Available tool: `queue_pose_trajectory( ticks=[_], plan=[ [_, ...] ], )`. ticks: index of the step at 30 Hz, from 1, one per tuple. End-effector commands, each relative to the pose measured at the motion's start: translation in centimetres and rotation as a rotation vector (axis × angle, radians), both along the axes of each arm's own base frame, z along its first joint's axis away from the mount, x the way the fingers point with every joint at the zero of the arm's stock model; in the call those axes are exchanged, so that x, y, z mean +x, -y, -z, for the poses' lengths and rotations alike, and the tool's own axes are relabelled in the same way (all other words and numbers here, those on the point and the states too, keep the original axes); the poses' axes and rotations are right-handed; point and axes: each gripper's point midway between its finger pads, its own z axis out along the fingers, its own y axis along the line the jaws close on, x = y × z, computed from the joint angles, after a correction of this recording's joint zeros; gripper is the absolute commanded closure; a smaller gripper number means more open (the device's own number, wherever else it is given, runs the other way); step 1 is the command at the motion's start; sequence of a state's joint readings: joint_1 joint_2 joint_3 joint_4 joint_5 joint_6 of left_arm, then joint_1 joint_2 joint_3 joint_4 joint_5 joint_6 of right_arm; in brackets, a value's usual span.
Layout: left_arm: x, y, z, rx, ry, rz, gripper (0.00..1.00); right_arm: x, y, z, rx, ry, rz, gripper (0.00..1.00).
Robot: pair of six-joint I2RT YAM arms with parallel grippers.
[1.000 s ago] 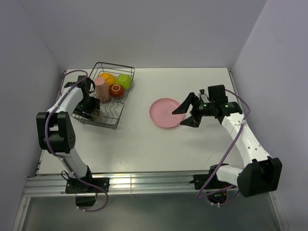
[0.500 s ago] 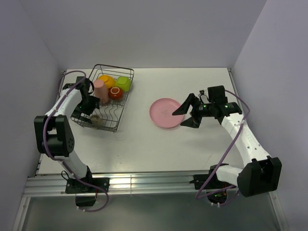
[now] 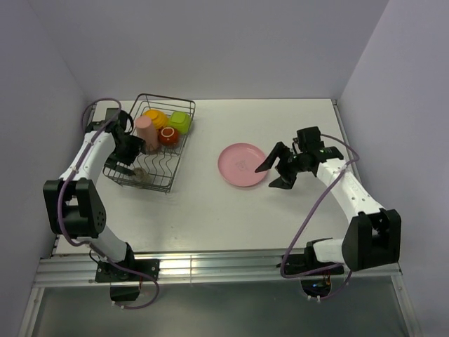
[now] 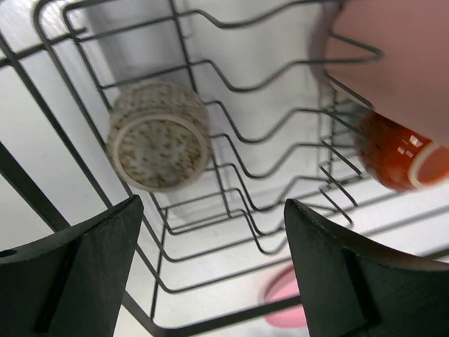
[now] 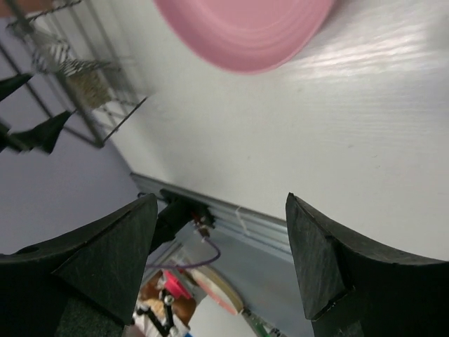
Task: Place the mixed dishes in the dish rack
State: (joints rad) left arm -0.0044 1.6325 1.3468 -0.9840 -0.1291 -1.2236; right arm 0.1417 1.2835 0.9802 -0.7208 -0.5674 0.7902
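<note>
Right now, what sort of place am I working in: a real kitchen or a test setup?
Probably a lab test cell, not a kitchen: a bare white table boxed in by plain lilac walls, a metal rail carrying the arm bases, and only a dish rack and pink plate.

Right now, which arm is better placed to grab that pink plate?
The right. Its open right gripper hangs just beside the pink plate on the table, fingers pointed at its rim; the left gripper is across the table, over the dish rack.

No writing, label, brand or number is legible on anything in view.
</note>
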Motion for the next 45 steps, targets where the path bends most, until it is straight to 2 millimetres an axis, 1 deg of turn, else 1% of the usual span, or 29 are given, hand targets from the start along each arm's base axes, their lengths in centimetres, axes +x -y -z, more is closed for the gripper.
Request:
queue_pose_trajectory(
  ticks=[1,3,4,7,8,9,10,12,13,14,15,16,17,18,20,22,23,26,29,30,32,33,35,36,40,41,43,44,45],
  plan=[
    [1.9,1.6,-4.2,-0.069,0.165,0.060,0.14,1.7,2.1,2.6,-0.132,0.004,0.055,0.20],
    [2.3,2.8,-5.1,-0.125,0.218,0.105,0.14,2.3,2.3,3.5,-0.157,-0.007,0.062,0.21],
    [3.4,3.3,-5.9,-0.140,0.279,0.129,0.18,2.8,2.5,4.4,-0.171,-0.026,0.066,0.24],
    [4.2,4.9,-7.9,-0.146,0.356,0.213,0.20,3.8,3.2,6.3,-0.231,-0.062,0.082,0.27],
    [4.4,5.6,-9.0,-0.131,0.386,0.261,0.20,4.5,3.7,6.6,-0.262,-0.061,0.092,0.28],
    [4.4,6.0,-9.9,-0.119,0.409,0.284,0.20,4.7,3.9,7.6,-0.282,-0.089,0.094,0.28],
    [4.5,6.8,-10.7,-0.116,0.437,0.322,0.20,5.4,4.0,7.6,-0.290,-0.082,0.099,0.29],
    [4.0,7.7,-13.0,-0.111,0.515,0.381,0.21,6.3,4.3,8.7,-0.322,-0.092,0.106,0.31],
    [3.6,8.7,-13.7,-0.128,0.542,0.424,0.21,7.0,4.3,8.5,-0.326,-0.076,0.112,0.31],
    [3.2,9.1,-15.3,-0.136,0.605,0.450,0.22,7.3,4.5,8.8,-0.338,-0.080,0.114,0.32],
    [2.8,9.7,-16.0,-0.148,0.636,0.474,0.23,7.7,4.6,9.7,-0.352,-0.097,0.111,0.33],
    [2.2,10.6,-16.7,-0.163,0.663,0.517,0.24,8.3,4.4,9.5,-0.345,-0.089,0.107,0.33],
    [1.4,11.0,-17.7,-0.164,0.706,0.539,0.24,8.5,4.2,10.3,-0.349,-0.108,0.095,0.34],
    [0.6,11.8,-17.9,-0.171,0.717,0.580,0.25,9.1,4.1,10.1,-0.351,-0.100,0.097,0.35],
    [-0.8,12.2,-19.1,-0.163,0.758,0.618,0.25,9.5,4.0,10.6,-0.364,-0.109,0.093,0.36],
    [-2.0,12.6,-19.4,-0.152,0.769,0.657,0.26,10.1,3.7,10.8,-0.373,-0.106,0.091,0.37],
    [-2.8,12.6,-20.0,-0.146,0.786,0.667,0.26,10.0,3.7,11.6,-0.383,-0.129,0.084,0.37],
    [-4.5,12.5,-20.7,-0.139,0.808,0.704,0.26,10.3,3.6,12.6,-0.420,-0.154,0.072,0.39],
    [-5.6,12.3,-21.2,-0.125,0.821,0.727,0.27,10.7,3.5,13.3,-0.460,-0.155,0.065,0.47],
    [-5.8,12.3,-21.4,-0.126,0.825,0.735,0.27,11.0,3.5,13.3,-0.466,-0.151,0.060,0.54],
    [-6.3,12.3,-21.6,-0.123,0.829,0.745,0.27,11.0,3.4,13.7,-0.473,-0.161,0.051,0.64],
    [-6.4,12.2,-21.6,-0.124,0.826,0.747,0.27,11.1,3.4,13.6,-0.475,-0.157,0.050,0.75],
    [-6.8,12.3,-21.7,-0.125,0.829,0.760,0.27,11.1,3.4,13.2,-0.474,-0.145,0.050,0.89],
    [-6.8,12.4,-21.7,-0.126,0.829,0.763,0.27,11.1,3.3,12.9,-0.472,-0.135,0.046,1.00],
    [-7.1,13.2,-21.2,-0.155,0.825,0.813,0.28,10.7,3.0,11.0,-0.458,-0.093,0.033,1.00],
    [-6.9,13.5,-21.1,-0.165,0.823,0.823,0.27,10.7,2.9,9.6,-0.447,-0.056,0.037,1.00],
    [-6.8,13.9,-20.7,-0.183,0.817,0.850,0.27,9.8,2.4,8.5,-0.409,-0.038,0.020,1.00],
    [-6.8,14.5,-20.4,-0.211,0.807,0.874,0.28,9.5,2.2,6.8,-0.382,0.004,0.014,1.00],
    [-6.6,14.9,-20.6,-0.225,0.821,0.893,0.27,9.1,1.9,6.0,-0.361,0.017,0.004,1.00]
  ],
)
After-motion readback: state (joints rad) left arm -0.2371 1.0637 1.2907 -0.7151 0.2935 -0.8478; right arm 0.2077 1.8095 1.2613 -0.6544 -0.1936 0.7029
